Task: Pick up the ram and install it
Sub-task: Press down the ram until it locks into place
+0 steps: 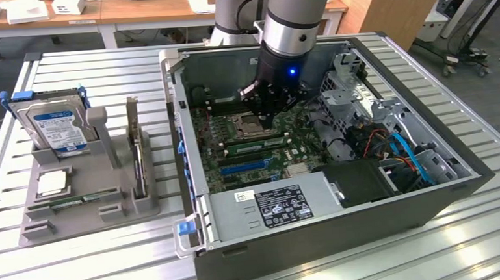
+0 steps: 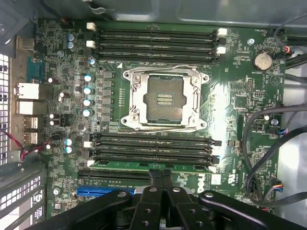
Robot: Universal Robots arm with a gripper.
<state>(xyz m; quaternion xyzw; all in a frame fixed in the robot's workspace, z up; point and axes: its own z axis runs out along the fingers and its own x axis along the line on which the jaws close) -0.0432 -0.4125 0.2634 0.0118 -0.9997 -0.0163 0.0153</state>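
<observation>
Exterior view, slatted metal table [image 1: 345, 264], wooden desks [image 1: 138, 10] behind, hand [image 2: 161, 173] closed, empty

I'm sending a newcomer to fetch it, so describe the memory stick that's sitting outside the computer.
Left of the open computer case in the exterior view, a gray holder stands on the slatted table. The ram stands on its long side in a groove near its front edge. Unlike the blue-labelled hard drive and the dark card, it is a thin green strip.
</observation>
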